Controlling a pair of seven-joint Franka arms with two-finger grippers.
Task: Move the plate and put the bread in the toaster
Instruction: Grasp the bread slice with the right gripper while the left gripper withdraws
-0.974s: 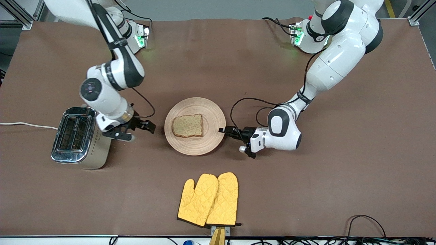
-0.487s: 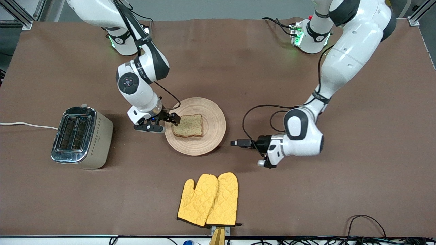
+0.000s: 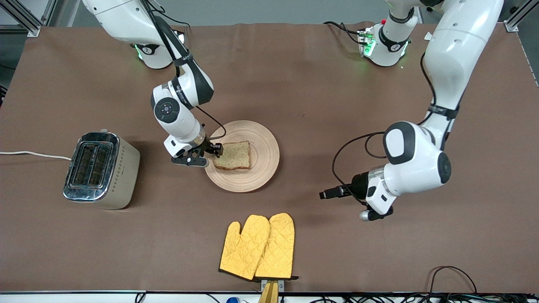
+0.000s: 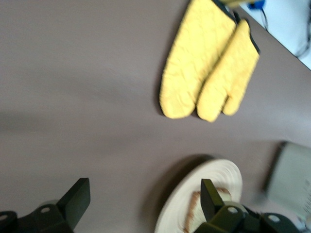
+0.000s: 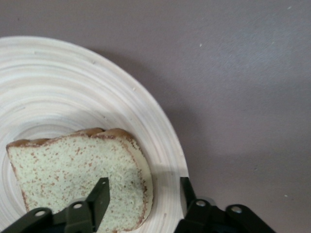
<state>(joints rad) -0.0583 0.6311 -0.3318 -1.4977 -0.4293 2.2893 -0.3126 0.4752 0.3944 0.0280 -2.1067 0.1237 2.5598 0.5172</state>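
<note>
Right now the bread lies flat on the plate, a brown speckled slice set a little toward the toaster's side of the plate's middle. The plate sits on the brown table about midway between the two arms' ends. The right gripper is down at the edge of the slice nearest the toaster; in the right wrist view its two dark fingers stand partly apart, one over the bread's surface and the other past the crust above the plate's rim, straddling that edge of the slice without a firm grip that can be seen. The bread still rests on the plate.

The toaster stands toward the right arm's end of the table, well apart from the plate, its chrome top and two slots facing up and a white cord leading off it. The left gripper hangs high over bare table toward the left arm's end, clear of the plate, with its jaws spread wide and nothing between them. A pair of yellow oven mitts lies nearer the front camera than the plate
</note>
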